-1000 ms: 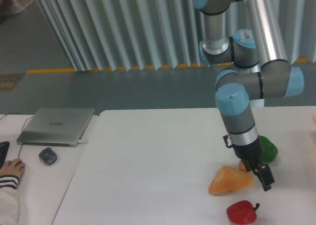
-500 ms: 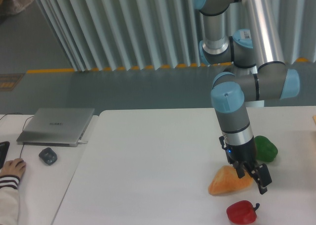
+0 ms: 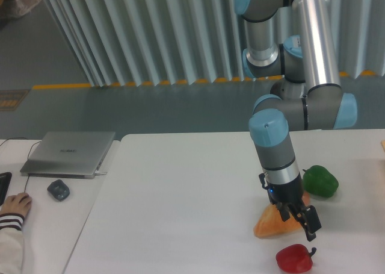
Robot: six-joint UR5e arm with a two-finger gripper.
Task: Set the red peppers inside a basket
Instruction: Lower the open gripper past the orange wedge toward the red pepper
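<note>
A white surface (image 3: 180,202) is seen from a fixed camera, with the arm (image 3: 316,57) reaching down over its right side. The gripper (image 3: 302,218) is held low, in front of the orange-tan wedge-shaped piece (image 3: 272,224), and above and slightly to the right of the red pepper (image 3: 294,259); no contact with the pepper is seen. The gripper's dark fingers are spread wide open, and nothing is seen held between them. The red pepper is found at the near edge of the surface, close to the bottom of the view, with its short dark stem pointed to the right. It is set just below the wedge-shaped piece and apart from it. A green pepper (image 3: 320,182) is placed farther back and to the right, close to the wedge. On the far left, a closed grey laptop (image 3: 69,153) and a dark mouse (image 3: 58,190) are laid on a separate desk, and a person's hand (image 3: 13,206) in a striped sleeve is seen at the left edge.
</note>
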